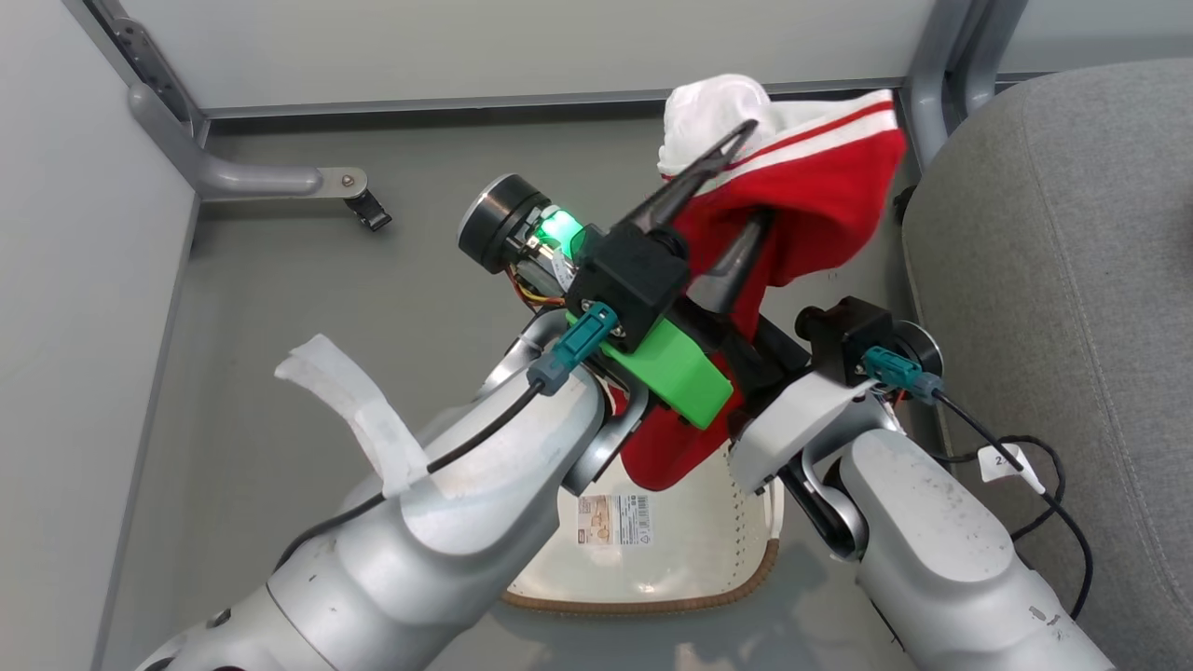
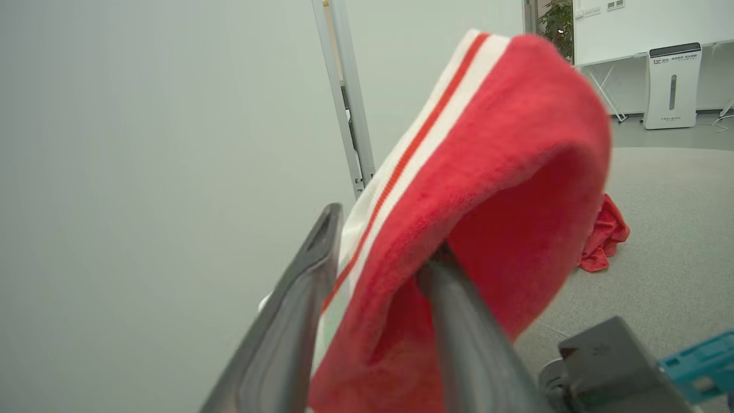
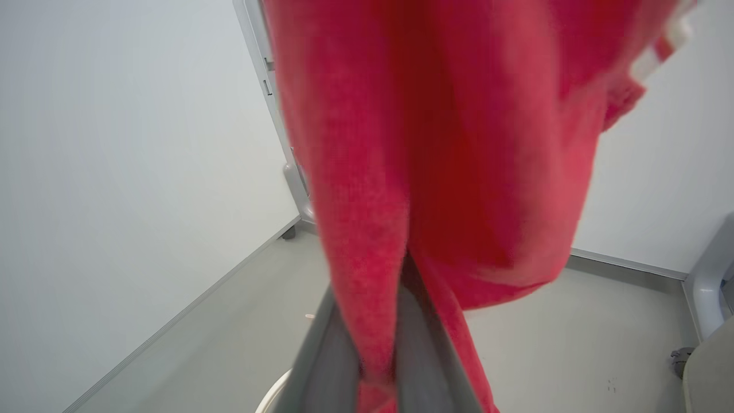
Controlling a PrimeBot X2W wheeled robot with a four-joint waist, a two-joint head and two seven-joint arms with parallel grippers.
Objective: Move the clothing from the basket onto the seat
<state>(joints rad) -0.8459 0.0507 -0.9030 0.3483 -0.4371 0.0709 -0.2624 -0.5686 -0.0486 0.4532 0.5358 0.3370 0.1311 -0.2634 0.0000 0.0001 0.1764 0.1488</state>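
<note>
Two dark fingers of the left gripper [image 2: 384,229] stand well apart. The bright red sportswear garment with white side stripes [image 2: 487,143] hangs over one finger, not pinched. Fingers of the right gripper [image 3: 373,344] are nearly together, nipping a fold of the same garment; that view is blurred. Head view: garment is held up over the cream-white perforated plastic basket with brown rim [image 1: 736,578], beside the grey fabric sofa seat [image 1: 1053,280]. Left wrist view adds a second red garment [image 2: 602,241] lying on the seat.
</note>
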